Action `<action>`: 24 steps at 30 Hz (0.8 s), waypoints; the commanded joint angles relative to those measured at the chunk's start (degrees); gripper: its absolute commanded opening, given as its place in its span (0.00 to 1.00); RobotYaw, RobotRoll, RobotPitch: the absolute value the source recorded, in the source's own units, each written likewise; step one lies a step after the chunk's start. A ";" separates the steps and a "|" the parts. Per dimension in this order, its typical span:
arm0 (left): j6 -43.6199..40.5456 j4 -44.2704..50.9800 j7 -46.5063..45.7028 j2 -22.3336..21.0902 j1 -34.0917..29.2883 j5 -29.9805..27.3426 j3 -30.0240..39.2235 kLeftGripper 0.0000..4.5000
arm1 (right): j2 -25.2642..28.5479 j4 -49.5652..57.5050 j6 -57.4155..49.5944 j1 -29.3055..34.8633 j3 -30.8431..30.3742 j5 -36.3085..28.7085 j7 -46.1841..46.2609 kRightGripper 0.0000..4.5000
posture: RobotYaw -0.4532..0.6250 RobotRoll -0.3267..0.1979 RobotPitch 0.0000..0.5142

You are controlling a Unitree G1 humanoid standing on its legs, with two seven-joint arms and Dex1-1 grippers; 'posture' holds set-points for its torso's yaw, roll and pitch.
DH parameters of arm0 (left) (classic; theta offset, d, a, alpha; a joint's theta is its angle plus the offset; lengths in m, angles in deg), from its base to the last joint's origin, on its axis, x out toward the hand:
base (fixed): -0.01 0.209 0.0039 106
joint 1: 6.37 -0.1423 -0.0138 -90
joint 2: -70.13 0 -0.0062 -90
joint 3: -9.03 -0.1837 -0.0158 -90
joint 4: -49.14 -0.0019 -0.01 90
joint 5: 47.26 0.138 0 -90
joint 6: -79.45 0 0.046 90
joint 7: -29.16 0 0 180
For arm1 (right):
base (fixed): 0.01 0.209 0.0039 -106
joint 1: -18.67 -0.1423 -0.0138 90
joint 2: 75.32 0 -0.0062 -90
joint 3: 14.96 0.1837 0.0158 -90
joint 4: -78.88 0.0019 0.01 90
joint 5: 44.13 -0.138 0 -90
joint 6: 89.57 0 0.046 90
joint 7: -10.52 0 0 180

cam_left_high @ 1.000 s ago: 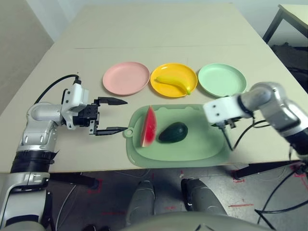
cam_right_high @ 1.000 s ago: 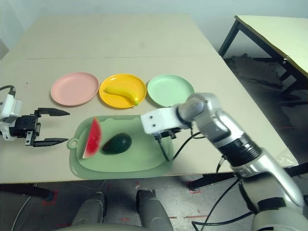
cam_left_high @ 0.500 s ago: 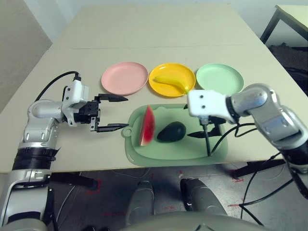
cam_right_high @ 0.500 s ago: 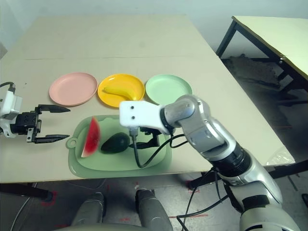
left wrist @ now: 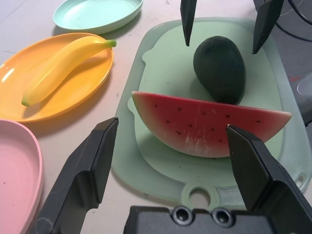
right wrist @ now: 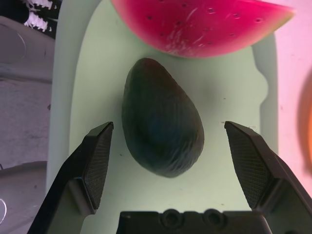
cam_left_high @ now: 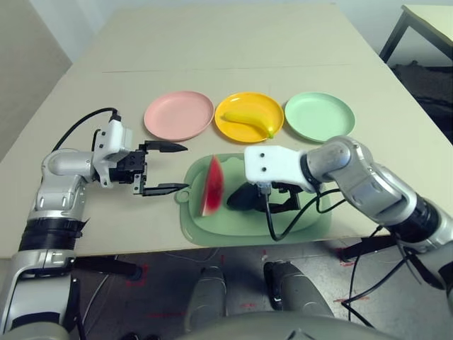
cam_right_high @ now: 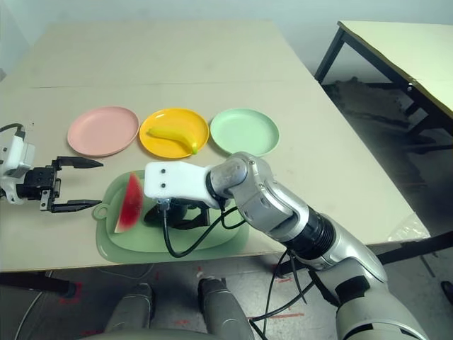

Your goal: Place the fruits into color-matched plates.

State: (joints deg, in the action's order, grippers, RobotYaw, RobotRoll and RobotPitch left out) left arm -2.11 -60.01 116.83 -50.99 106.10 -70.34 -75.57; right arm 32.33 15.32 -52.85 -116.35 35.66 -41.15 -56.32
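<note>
- Avocado [right wrist: 162, 138] lying on the green mat [cam_left_high: 311, 223], near its middle, narrow end toward the watermelon.
- Right gripper [right wrist: 170, 156] spread wide over the avocado, one finger [right wrist: 95, 161] on each side, neither touching; bare mat visible in both gaps.
- Watermelon wedge [cam_left_high: 212, 185] standing on its rind just beside the avocado, on the mat's left part, a thin strip of mat between the two.
- Mat's near edge close to the table's front edge [cam_left_high: 127, 244]; little room on that side.
- Left gripper [cam_left_high: 164, 170] released, fingers wide apart, hovering above bare table just left of the mat's tab with the hole [left wrist: 200, 197], pointed at the wedge.
- Three plates in a row beyond the mat: pink plate [cam_left_high: 178, 115] on the left, yellow plate [cam_left_high: 249, 117] in the middle, mint plate [cam_left_high: 320, 117] on the right.
- Banana [cam_left_high: 249, 122] already lying in the yellow plate; pink and mint plates bare.
- Right forearm [cam_left_high: 354, 177] and its black cable [cam_left_high: 272, 223] crossing the mat's right half, between the avocado and the mint plate.
- Wide bare tabletop beyond the plates.
</note>
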 commanded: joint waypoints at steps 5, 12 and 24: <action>0.80 0.39 0.26 -0.93 -0.65 0.40 0.20 1.00 | -1.20 -1.22 0.02 -0.12 -2.60 -0.35 2.04 0.99 | 0.42 0.62 0.29; 0.97 0.62 0.19 -1.04 -0.64 0.56 0.06 1.00 | -1.35 -2.08 0.02 -0.15 -4.15 -0.05 3.43 0.99 | 0.42 0.62 0.28; 1.42 0.48 0.43 -1.25 -0.61 0.56 0.01 1.00 | -1.07 -2.39 -0.12 -0.55 -4.88 -0.38 4.15 0.67 | 0.43 0.62 0.28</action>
State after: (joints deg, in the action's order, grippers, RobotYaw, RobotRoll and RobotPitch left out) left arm -1.23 -59.91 116.88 -51.73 105.93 -70.16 -75.57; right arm 31.15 13.03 -52.81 -116.59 31.56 -41.34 -52.32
